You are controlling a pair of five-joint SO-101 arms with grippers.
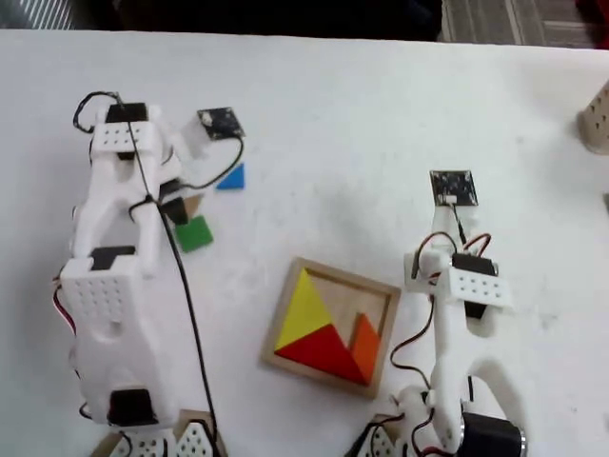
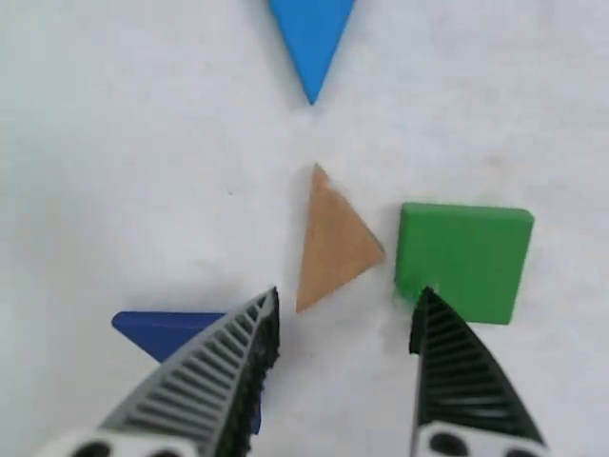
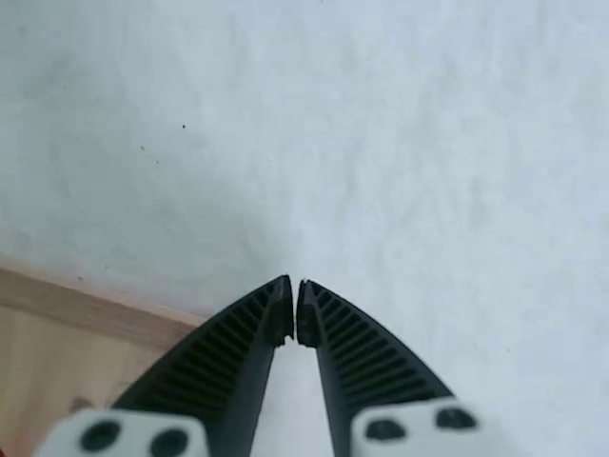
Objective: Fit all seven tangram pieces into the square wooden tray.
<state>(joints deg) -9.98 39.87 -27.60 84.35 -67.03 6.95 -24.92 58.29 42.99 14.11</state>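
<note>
I see my left claw [image 2: 347,297] open at the tan triangle [image 2: 331,240], green square [image 2: 466,257] just beside it; right claw [image 3: 294,286] closed, empty, near the tray [image 3: 95,307] rim.

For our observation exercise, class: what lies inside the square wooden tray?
Inside the tray, a yellow triangle, a red triangle and an orange piece lie flat, with bare wood showing beside them. The wood beneath those three is covered.

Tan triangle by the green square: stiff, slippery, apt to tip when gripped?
The tan triangle looks flat and rigid, so probably stiff and light. Lying flat on the table, it shouldn't roll. Its slanted edges might slip in the left gripper.
</note>
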